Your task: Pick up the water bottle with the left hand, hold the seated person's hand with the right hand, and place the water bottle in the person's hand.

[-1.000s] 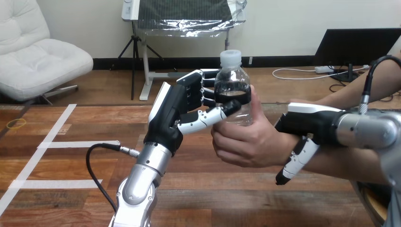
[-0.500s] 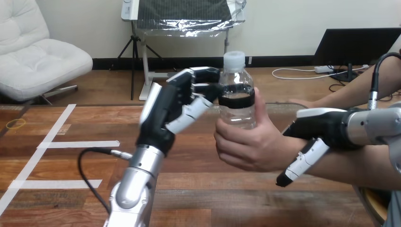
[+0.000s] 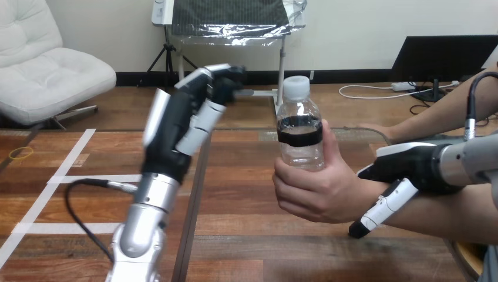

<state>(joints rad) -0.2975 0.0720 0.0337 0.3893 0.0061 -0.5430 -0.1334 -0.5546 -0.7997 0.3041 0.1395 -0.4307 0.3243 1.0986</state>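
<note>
A clear water bottle with a white cap and a dark band stands upright in the person's hand, whose fingers wrap its lower half above the table's middle right. My left hand is raised well to the bottle's left, open, fingers bent and apart from it, holding nothing. My right hand sits on the person's wrist at the right. Its thumb reaches down across the front of the forearm, and its fingers are hidden behind it.
The wooden table carries white tape lines at its left. A dark seam runs down the tabletop beside my left forearm. The person's forearm comes in from the right edge.
My left hand has let go of the bottle, opened and drawn back to the left. The person's hand, holding the bottle alone, has shifted slightly right. My right hand slid a little along the wrist.
</note>
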